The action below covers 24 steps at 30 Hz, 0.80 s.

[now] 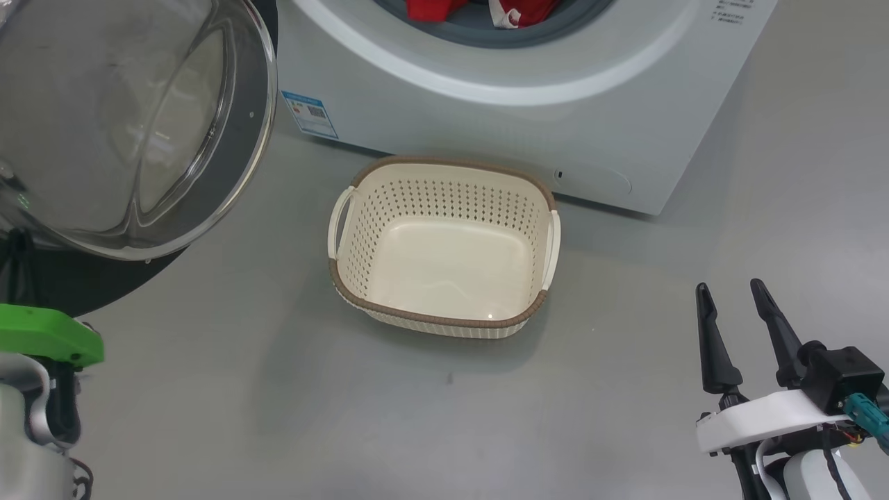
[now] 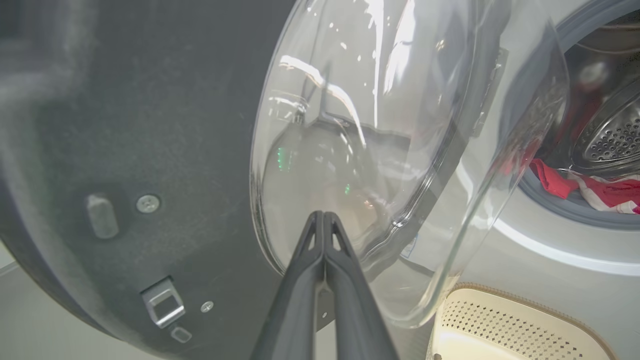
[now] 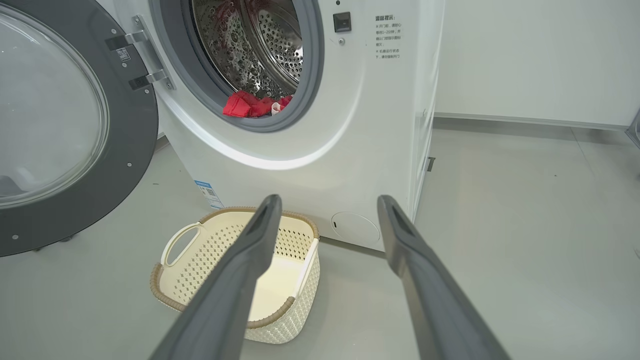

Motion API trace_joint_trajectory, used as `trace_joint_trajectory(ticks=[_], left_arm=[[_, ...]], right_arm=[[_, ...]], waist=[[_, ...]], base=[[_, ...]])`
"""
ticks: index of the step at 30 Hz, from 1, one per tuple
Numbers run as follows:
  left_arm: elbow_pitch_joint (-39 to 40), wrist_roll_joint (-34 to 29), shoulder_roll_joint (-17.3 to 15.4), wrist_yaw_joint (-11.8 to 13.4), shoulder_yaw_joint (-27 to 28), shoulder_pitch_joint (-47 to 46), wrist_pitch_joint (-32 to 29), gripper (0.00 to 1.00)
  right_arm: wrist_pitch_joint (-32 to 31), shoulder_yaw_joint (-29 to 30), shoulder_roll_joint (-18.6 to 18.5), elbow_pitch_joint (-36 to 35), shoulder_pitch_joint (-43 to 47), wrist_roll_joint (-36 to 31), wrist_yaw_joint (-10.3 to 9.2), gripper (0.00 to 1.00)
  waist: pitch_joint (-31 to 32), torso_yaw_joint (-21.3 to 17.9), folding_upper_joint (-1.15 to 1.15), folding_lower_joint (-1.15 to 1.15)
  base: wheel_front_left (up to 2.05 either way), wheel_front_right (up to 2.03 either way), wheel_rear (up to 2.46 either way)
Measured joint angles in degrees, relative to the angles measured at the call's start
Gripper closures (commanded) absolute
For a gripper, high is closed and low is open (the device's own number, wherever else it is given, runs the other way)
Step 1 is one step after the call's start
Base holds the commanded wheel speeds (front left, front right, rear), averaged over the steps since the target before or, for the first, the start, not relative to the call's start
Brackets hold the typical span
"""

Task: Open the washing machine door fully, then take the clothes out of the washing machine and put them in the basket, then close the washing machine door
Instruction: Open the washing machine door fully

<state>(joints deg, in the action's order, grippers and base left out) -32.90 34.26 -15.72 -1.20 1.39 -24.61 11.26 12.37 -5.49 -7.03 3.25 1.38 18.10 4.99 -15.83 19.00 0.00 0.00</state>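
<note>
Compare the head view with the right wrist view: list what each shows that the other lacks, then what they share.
Head view, not right wrist: a green part on the pale left forearm, and the right arm's white wrist mount. Right wrist, not head: the steel drum, the door hinges and a pale wall. Both: the empty basket, red clothes at the washing machine mouth, the open door, the open right pincer.

Lower right in the head view, the right tool point(image 1: 728, 285) has two black tapered fingers point(image 1: 712, 347) on a white bracket point(image 1: 757, 413), beside a black block point(image 1: 844, 375) and teal connector point(image 1: 865, 410). Lower left, a green cover point(image 1: 45, 337) tops a pale grey forearm point(image 1: 28, 451). The left tool point(image 2: 324, 215) is dark grey.
</note>
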Motion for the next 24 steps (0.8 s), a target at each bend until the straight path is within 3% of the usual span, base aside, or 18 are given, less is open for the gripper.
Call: trace_joint_trajectory(ticks=[13, 24], left_arm=[[2.2, -3.4, 3.7, -3.1, -7.7, 5.7, 0.0, 1.00], [5.9, -3.9, 5.4, -3.5, -10.4, 10.5, 0.2, 1.00]], right_arm=[[1.0, 1.1, 0.9, 2.4, 0.3, 1.1, 0.00, 0.00], [1.3, 2.3, 1.5, 2.5, 0.7, 2.5, -0.01, 0.00]], waist=[[8.0, -3.4, 0.00, 0.00], [12.3, -8.6, 0.00, 0.00]], base=[[0.00, 0.00, 0.00], [0.00, 0.00, 0.00]])
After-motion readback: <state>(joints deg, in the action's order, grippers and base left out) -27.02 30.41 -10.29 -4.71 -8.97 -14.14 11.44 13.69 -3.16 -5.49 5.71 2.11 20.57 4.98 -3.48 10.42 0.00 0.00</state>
